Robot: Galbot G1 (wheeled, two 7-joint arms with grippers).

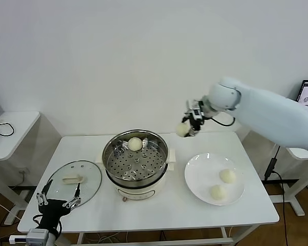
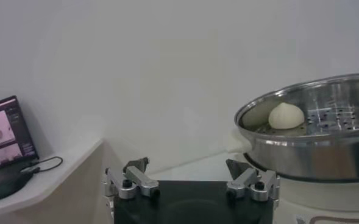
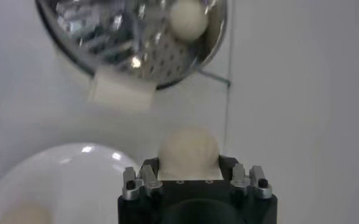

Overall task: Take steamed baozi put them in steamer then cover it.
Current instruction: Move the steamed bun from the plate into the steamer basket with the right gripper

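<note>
plate — edge-cropped, perhaps 1 blurred bun

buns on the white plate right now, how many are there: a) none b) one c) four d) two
d) Two buns lie on the plate; a third sits in the steamer, and the right gripper holds a fourth in the air between the steamer and the plate.

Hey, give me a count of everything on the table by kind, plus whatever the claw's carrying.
Baozi: 4, one in steamer, two on plate, one in right claw
Steamer: 1
Plate: 1
Glass lid: 1
Total: 7
</note>
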